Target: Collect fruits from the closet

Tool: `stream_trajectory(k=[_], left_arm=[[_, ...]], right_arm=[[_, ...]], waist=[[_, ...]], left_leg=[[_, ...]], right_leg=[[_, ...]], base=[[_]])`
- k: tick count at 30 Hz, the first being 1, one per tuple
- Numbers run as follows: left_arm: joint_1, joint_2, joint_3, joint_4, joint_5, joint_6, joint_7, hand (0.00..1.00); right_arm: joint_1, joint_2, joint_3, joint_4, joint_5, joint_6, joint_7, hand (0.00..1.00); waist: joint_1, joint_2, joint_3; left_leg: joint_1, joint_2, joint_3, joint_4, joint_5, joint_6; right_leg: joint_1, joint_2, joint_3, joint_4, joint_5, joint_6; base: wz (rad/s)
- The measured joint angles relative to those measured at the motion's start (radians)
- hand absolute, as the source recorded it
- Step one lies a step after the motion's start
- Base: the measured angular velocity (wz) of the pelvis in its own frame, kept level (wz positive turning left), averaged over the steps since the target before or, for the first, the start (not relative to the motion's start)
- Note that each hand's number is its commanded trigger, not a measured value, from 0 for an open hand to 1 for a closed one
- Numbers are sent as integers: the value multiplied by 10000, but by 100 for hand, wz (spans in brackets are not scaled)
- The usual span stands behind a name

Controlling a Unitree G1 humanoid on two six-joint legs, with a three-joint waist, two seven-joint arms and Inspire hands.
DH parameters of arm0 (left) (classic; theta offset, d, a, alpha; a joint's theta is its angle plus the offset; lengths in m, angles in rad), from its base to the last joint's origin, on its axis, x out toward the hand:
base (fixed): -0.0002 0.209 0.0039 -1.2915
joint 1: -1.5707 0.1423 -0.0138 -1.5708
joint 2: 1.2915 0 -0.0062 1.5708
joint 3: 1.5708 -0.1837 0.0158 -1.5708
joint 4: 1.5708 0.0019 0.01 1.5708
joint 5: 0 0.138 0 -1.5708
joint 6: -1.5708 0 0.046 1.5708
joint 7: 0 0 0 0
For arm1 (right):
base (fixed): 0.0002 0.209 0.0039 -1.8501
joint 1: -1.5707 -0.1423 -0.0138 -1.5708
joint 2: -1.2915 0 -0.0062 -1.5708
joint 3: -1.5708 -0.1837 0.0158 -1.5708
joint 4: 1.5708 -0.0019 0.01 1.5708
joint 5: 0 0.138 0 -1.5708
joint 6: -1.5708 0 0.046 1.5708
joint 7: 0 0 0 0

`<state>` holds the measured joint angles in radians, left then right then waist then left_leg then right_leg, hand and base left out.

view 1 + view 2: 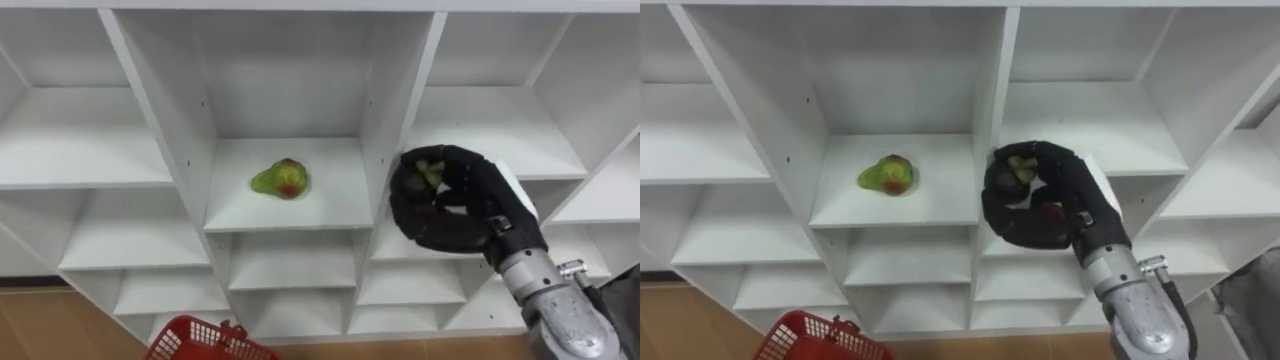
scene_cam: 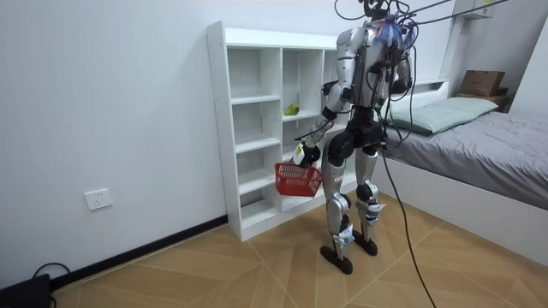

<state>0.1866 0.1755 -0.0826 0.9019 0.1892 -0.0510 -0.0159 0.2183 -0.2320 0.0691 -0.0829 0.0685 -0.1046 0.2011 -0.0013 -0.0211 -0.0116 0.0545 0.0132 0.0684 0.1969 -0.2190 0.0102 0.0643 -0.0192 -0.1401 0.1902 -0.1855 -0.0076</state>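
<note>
Black right hand [image 1: 478, 205] on a silver-grey metal forearm; torso and legs silver with black joints.

Closet [image 1: 330, 195]: smooth matt board. Basket [image 1: 200, 342]: plastic lattice. Pear [image 1: 281, 179]: smooth skin (slight sheen). Right hand [image 1: 470, 195]: matt black.

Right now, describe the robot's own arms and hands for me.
The right hand is black and matte, with thick rounded fingers. It sits on a silver-grey metal wrist shaped like a cylinder, which has a small fitting on its side. In the room view the upper arms are silver-grey and glossy and the forearms are silver-grey too. The left hand looks dark as well.
</note>
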Motion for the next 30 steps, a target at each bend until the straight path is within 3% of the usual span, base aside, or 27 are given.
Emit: stream_trajectory(k=[3, 4, 8, 14, 19, 25, 30], left_arm=[[-191, -18, -27, 58, -11, 3, -8, 100], [-341, -36, -81, 224, -11, 1, -11, 100], [-659, -39, -200, 711, -45, 2, -169, 100], [-742, -66, -206, 830, -555, 2, -224, 100], [-1131, -175, -422, 795, -1191, -5, -64, 100], [-1549, -293, -436, 759, -1198, -89, 55, 100], [-1764, -388, -643, 375, -1249, -225, 46, 100]], right_arm=[[337, -68, 585, 24, -24, 304, 470, 100], [434, -67, 889, 37, -88, 428, 676, 100], [480, -77, 1587, 414, -106, 436, 1001, 100], [392, -45, 1786, 697, -89, 394, 1050, 100], [-36, 77, 1954, 1923, -90, 402, 707, 100], [-163, 397, 1961, 2659, -93, 396, 308, 100], [-398, 397, 2055, 3120, -874, 396, 152, 100]], waist=[[64, -35, 20], [102, -40, 68], [193, -79, 85], [285, -122, 98], [329, -169, 173], [309, -190, 211], [302, -132, 237]], left_leg=[[-105, 14, -6, -2, 14, -22], [-115, 14, -7, 2, 16, -24], [-183, -3, -18, 3, 14, -19], [-453, 2, -50, 75, 16, -18], [-808, -46, -74, 207, 41, 21], [-1252, -57, -190, 407, 47, 29], [-1619, -89, -280, 577, 60, 49]], right_leg=[[-131, 13, 1, 38, 6, -9], [-139, 13, 4, 44, 8, -13], [-212, -4, 1, 42, 8, -13], [-460, -27, -98, 140, 9, -14], [-765, -83, -129, 205, 9, -13], [-1103, -131, -291, 318, 9, -13], [-1431, -168, -375, 405, 10, -12]], base=[[0], [0], [0], [3], [2], [7], [6]])
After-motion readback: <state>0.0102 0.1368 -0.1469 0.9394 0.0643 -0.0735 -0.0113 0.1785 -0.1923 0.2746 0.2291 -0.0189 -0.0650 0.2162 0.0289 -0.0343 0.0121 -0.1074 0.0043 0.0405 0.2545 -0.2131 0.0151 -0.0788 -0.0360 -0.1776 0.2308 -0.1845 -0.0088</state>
